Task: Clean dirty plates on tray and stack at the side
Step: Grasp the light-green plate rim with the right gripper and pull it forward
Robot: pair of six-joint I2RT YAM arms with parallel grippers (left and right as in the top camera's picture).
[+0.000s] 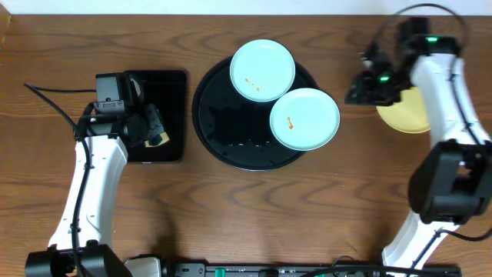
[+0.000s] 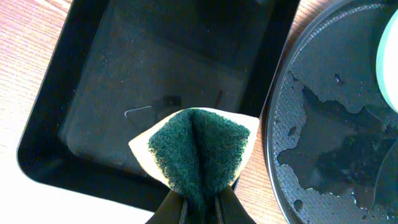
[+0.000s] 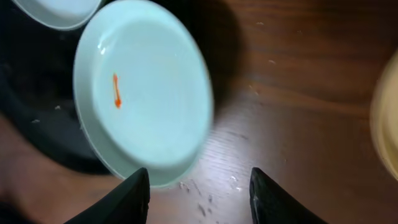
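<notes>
Two light blue plates lie on the round black tray point(image 1: 223, 123): one point(image 1: 262, 70) at the back, one point(image 1: 304, 118) overhanging the tray's right rim. Each has a small orange smudge. The pale yellow plate point(image 1: 407, 115) lies on the table at the right, partly under my right arm. My right gripper point(image 1: 360, 86) is open and empty, above the table between the right blue plate point(image 3: 143, 93) and the yellow plate point(image 3: 385, 118). My left gripper point(image 1: 156, 132) is shut on a folded green and yellow sponge point(image 2: 199, 149) over the rectangular black tray point(image 2: 149, 81).
The rectangular black tray point(image 1: 173, 115) lies left of the round tray. The round tray's floor point(image 2: 329, 137) is wet with patches of water. A black cable point(image 1: 54, 96) loops from my left arm above the table at the far left.
</notes>
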